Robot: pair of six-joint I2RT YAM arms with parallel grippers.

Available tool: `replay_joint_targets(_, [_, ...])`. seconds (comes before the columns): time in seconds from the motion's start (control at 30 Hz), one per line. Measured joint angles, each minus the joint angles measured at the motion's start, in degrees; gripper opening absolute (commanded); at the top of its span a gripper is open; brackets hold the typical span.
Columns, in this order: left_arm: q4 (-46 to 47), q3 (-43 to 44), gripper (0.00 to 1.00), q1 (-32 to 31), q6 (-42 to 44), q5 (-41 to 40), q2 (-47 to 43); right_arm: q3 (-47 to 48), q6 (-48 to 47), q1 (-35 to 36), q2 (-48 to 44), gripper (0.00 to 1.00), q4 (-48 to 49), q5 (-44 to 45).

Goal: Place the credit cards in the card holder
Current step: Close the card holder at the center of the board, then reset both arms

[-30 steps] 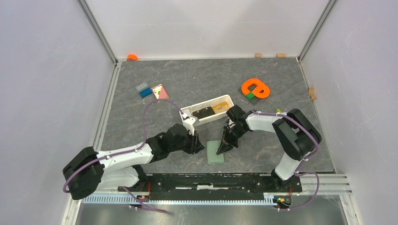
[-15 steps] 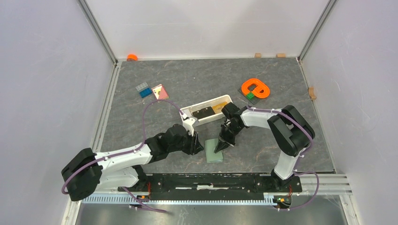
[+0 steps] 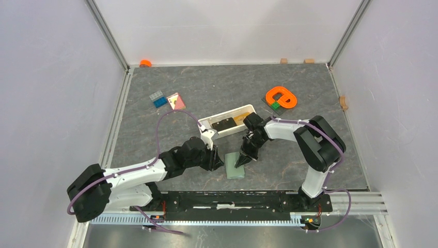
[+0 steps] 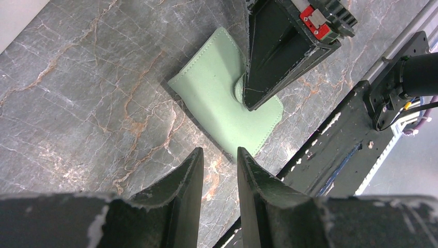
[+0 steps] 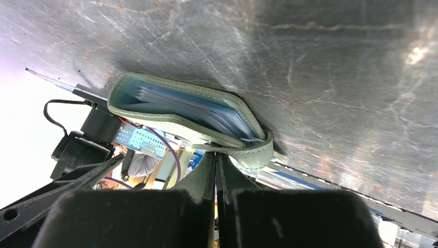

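The sage-green card holder [image 3: 236, 168] lies folded on the table between the two arms. In the left wrist view it [image 4: 212, 98] lies flat, with its snap under the right gripper's tip. My right gripper [image 3: 241, 159] is shut, its tip [image 4: 251, 105] pressing on the holder at the snap. In the right wrist view the gripper [image 5: 215, 155] touches the strap, and the holder [image 5: 181, 121] gapes slightly, pale blue inside. My left gripper [image 3: 219, 161] is slightly open and empty, just left of the holder [image 4: 219, 151]. A black card [image 3: 223, 124] and a tan card [image 3: 239, 119] lie in the white tray [image 3: 206, 123].
An orange ring-shaped toy [image 3: 280, 96] with a green block [image 3: 276, 105] sits back right. Blue bricks [image 3: 158, 98] and a pink-and-yellow tile [image 3: 176, 100] lie back left. An orange cap [image 3: 145, 63] is in the far left corner. The black rail [image 3: 232, 200] runs along the near edge.
My right gripper has barely moved and is still at the card holder. The left arm has barely moved.
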Motion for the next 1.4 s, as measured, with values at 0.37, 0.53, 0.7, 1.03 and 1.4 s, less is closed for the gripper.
replay_joint_targets(0.37, [-0.6,0.0,0.37,0.8,0.0,0.0,-1.8,4.5,1.4,0.7,2.9,0.00,-5.6,1.5])
replay_joint_targets(0.53, [-0.7,-0.1,0.38,1.1,0.0,0.0,-2.4,6.4,1.8,1.0,4.2,0.00,-8.0,2.3])
replay_joint_targets(0.7, [-0.8,-0.8,0.37,1.7,0.0,0.0,-2.9,9.1,2.8,1.5,5.8,0.00,-11.2,3.3])
replay_joint_targets(1.03, [-1.7,-1.2,0.41,2.4,0.0,0.0,-3.5,12.8,4.2,2.8,7.6,0.00,-15.5,4.9])
replay_joint_targets(1.4, [-3.9,-0.6,0.79,7.1,-0.1,-1.5,-0.1,6.1,2.9,8.7,-3.8,0.06,-5.4,15.7])
